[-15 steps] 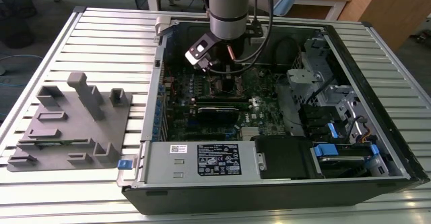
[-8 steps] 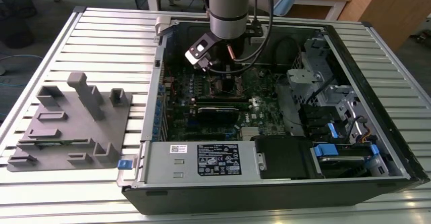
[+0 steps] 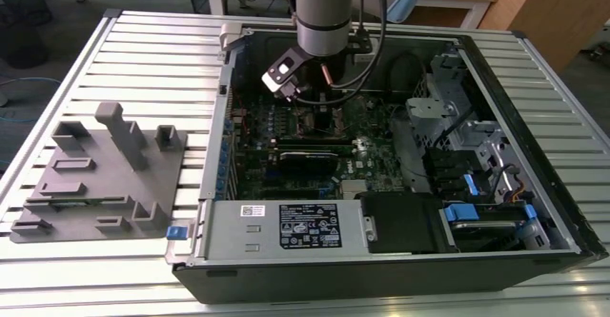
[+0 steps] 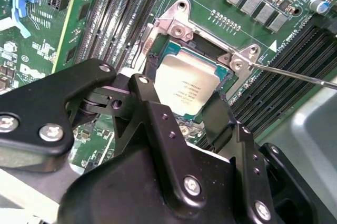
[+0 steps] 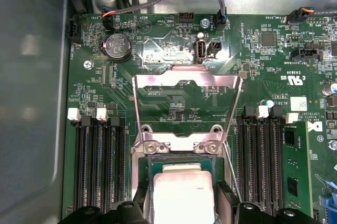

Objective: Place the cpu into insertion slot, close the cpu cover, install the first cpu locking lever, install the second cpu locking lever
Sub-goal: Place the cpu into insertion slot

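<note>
You have bright, even light from above on the slatted table [image 3: 143,53] in the exterior view, while the inside of the computer case [image 3: 381,278] lies in shadow. In the first wrist view, glare washes the cpu [image 5: 181,195] pale, and the cpu cover [image 5: 158,79] carries a pinkish sheen.

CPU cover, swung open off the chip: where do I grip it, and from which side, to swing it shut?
Probably the free edge of the cpu cover: the crossbar with the centre tab, opposite the hinge beside the cpu. The frame stands swung open, so come from above that bar; it gives most leverage, and the side rails are thin.
</note>
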Motion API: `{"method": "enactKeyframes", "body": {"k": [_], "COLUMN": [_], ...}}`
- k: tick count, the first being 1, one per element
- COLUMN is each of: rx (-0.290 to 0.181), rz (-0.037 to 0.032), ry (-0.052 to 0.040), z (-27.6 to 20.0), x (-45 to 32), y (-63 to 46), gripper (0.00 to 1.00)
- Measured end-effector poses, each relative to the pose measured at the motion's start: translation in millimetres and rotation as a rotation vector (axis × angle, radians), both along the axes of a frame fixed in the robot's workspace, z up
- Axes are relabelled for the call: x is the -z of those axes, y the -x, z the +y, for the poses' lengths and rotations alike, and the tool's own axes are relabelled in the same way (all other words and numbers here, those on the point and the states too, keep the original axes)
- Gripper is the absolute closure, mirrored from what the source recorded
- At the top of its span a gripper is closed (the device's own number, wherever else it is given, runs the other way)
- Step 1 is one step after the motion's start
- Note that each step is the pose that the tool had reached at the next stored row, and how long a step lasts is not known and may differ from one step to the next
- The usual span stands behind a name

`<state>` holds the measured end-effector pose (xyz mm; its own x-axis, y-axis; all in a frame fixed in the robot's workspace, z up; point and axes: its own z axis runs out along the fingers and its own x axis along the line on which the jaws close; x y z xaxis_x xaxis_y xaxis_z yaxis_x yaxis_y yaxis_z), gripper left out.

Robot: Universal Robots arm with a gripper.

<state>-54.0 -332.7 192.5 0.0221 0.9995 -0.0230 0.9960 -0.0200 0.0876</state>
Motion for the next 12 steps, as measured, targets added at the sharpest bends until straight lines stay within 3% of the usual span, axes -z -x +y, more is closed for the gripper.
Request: {"method": "enactKeyframes", "body": {"k": [12], "rx": [0.001], "rz": [0.0], "ry": [0.0], "z": [0.0], "x": [1.9], "y": [0.0], "gripper": [0.39]}}
